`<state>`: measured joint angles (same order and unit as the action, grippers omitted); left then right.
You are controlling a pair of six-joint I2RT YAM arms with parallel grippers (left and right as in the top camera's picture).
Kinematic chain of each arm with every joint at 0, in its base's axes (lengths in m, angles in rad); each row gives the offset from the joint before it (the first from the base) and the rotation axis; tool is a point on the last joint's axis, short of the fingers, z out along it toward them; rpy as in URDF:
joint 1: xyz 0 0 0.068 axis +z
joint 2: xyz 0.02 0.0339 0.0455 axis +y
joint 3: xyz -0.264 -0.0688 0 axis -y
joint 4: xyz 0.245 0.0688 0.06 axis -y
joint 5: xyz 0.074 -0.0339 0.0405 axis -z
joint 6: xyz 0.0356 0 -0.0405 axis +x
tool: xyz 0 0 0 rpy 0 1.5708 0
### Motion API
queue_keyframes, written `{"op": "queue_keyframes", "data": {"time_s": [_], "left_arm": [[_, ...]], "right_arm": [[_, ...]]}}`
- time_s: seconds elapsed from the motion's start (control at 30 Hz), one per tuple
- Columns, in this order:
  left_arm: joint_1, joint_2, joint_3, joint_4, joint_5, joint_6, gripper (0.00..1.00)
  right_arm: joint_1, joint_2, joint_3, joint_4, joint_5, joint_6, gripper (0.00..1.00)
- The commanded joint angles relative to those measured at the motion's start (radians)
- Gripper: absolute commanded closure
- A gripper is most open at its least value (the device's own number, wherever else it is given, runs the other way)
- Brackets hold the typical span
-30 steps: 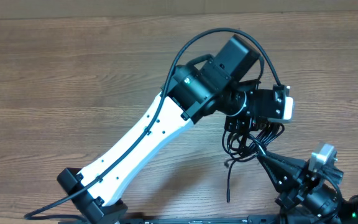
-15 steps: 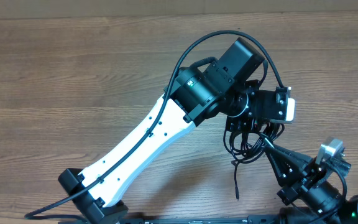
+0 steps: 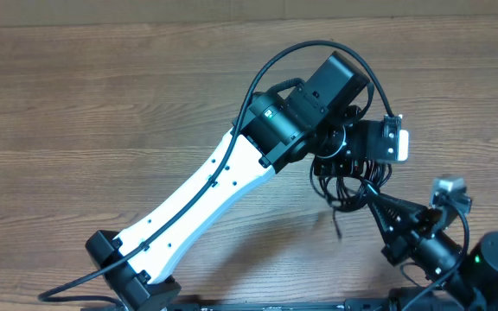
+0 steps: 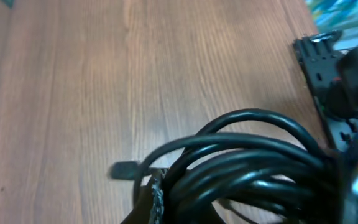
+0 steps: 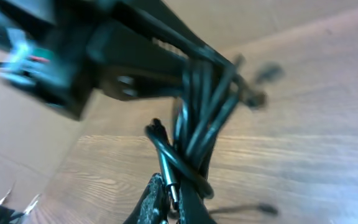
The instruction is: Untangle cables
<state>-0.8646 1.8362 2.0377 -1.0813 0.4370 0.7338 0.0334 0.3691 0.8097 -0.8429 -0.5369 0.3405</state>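
The cables (image 3: 346, 183) are a looped bundle of thin black cords at the table's right centre. My left gripper (image 3: 350, 164) is shut on the top of the bundle and holds it up. In the left wrist view the loops (image 4: 247, 162) fill the lower frame beside my fingertip (image 4: 154, 200), and a plug end (image 4: 126, 169) sticks out to the left. My right gripper (image 3: 372, 197) is shut on one strand at the bundle's lower right. In the right wrist view its fingers (image 5: 176, 198) pinch a cable strand (image 5: 168, 184) below the hanging strands (image 5: 204, 106). A loose end (image 3: 337, 228) hangs above the table.
The left arm's white link (image 3: 188, 207) runs diagonally from the front left base to the bundle. The right arm's base (image 3: 482, 276) is at the front right corner. The wooden table (image 3: 102, 104) spreads to the left and back.
The right gripper has closed in on the bundle and turned. The loose cable end has been drawn up and to the right, closer to the bundle. The left gripper has shifted only slightly.
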Motion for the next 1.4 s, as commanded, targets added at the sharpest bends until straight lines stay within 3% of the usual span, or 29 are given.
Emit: {"op": "queue_keyframes", "data": {"time_s": [0.0,1.03,1.23,1.37], "left_arm": [[-0.033,-0.017,0.018,0.029,0.037,-0.093,0.96],[-0.033,-0.017,0.018,-0.011,0.053,-0.121,0.96],[-0.031,-0.017,0.018,-0.006,-0.04,-0.146,0.96],[-0.027,-0.017,0.018,0.031,-0.175,-0.29,0.96]], "right_arm": [[-0.002,0.073,-0.006,-0.031,0.111,0.008,0.96],[-0.002,0.266,-0.006,0.132,0.116,0.008,0.96],[-0.002,0.268,-0.006,0.131,0.105,0.008,0.96],[-0.002,0.268,-0.006,0.129,0.083,0.008,0.96]]}}
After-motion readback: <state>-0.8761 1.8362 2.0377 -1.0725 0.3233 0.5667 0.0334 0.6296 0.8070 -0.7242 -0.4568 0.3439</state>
